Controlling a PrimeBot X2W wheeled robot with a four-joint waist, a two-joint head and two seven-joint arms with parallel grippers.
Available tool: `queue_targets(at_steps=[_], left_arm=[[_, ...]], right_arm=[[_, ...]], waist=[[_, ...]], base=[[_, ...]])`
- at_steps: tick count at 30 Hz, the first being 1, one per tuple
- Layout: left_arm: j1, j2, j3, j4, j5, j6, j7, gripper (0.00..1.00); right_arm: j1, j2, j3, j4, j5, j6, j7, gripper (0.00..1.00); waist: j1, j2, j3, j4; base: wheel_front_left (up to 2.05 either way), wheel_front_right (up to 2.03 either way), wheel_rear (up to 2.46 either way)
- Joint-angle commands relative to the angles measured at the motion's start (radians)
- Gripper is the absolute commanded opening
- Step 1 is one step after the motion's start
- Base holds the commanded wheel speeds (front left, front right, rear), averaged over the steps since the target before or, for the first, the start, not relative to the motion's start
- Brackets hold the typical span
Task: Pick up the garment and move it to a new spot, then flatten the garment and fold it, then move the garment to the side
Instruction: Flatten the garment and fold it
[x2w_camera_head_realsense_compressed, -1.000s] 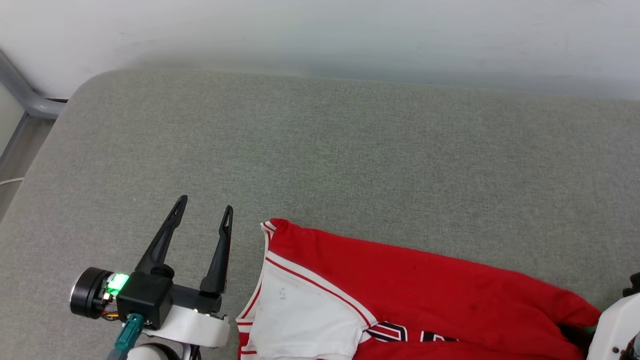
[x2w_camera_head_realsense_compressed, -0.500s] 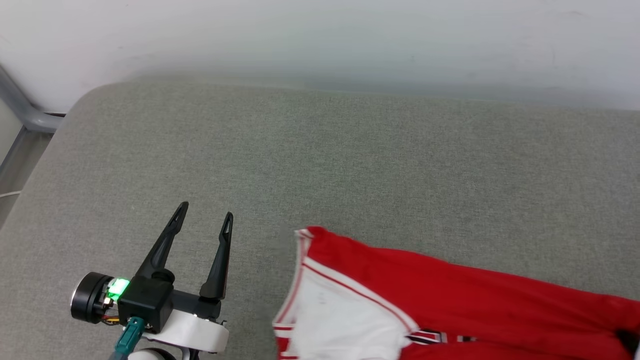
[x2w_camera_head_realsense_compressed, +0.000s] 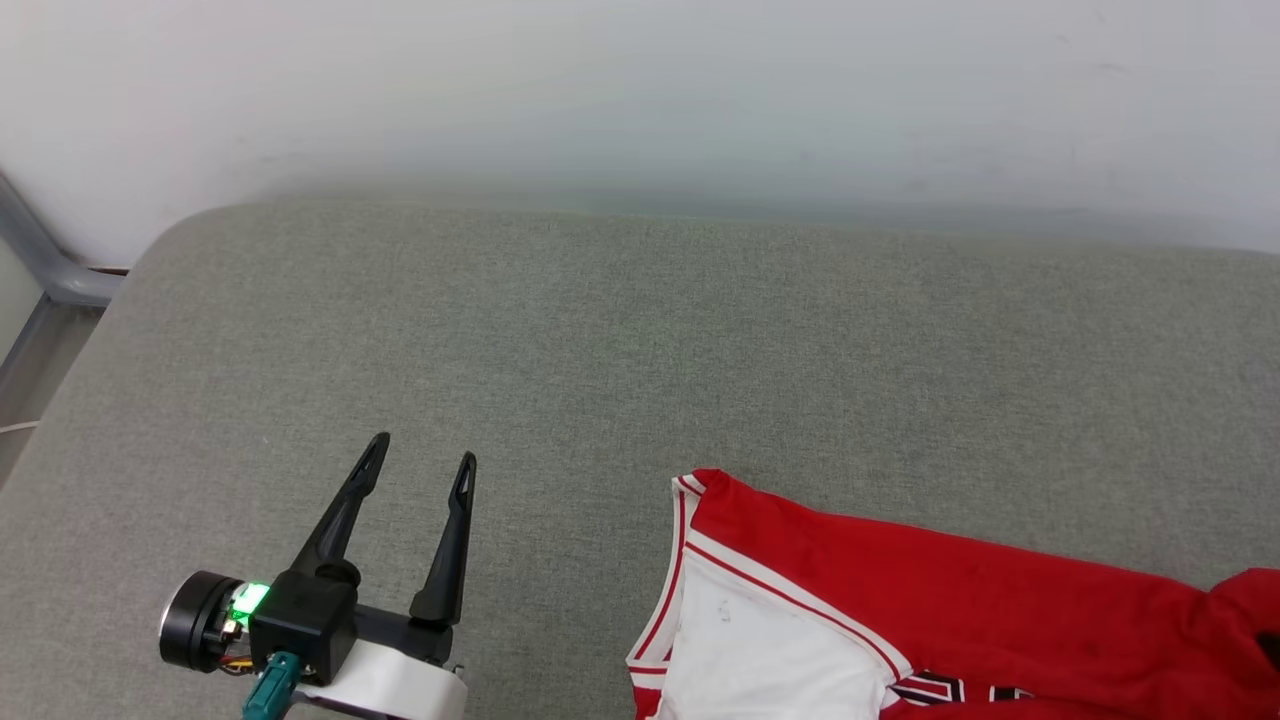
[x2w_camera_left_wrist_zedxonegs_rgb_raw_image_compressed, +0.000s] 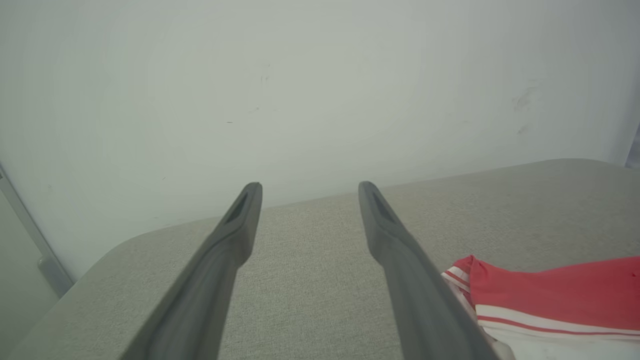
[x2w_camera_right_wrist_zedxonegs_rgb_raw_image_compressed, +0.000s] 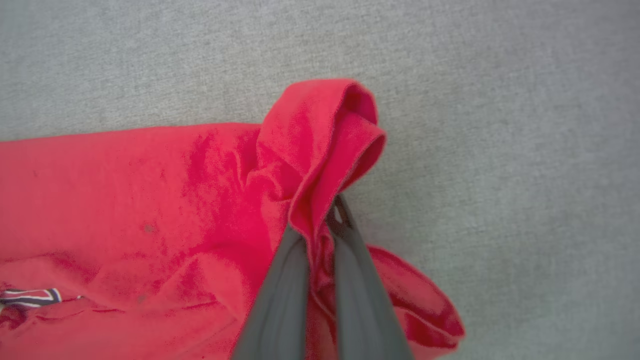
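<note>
Your left claw stands wide open at the lower left of the head view. Its two dark fingers are spread, point up the picture over the bare grey surface, and hold nothing. A small green light glows on its wrist.

The shirt lies on the surface to the right of that claw and apart from it, along the lower right edge of the view. Its near end shows a white panel edged with red-and-white striped trim. A scrap of black lettering shows at the bottom edge.

In the left wrist view, the left claw points toward a pale wall. The striped corner of the shirt shows low on the right.

Your right claw is closed tight on the shirt. Its fingers pinch a bunched red fold that rises and curls over their tips. The rest of the cloth spreads leftward in that view, wrinkled, on the surface.
</note>
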Motion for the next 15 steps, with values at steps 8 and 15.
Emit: queue_targets(at_steps=[8,15], left_arm=[[0.029,-0.026,0.014,0.003,-0.01,-0.003,-0.004,1.0],[0.039,-0.046,0.02,0.003,-0.009,-0.007,-0.004,1.0]], right_arm=[[0.118,0.078,0.068,-0.24,0.042,-0.001,0.084,0.0],[0.201,0.183,0.108,-0.451,0.064,-0.001,0.161,0.0]], waist=[[0.0,0.0,-0.041,0.005],[0.0,0.0,-0.051,0.019]], base=[[0.0,0.0,0.0],[0.0,0.0,0.0]])
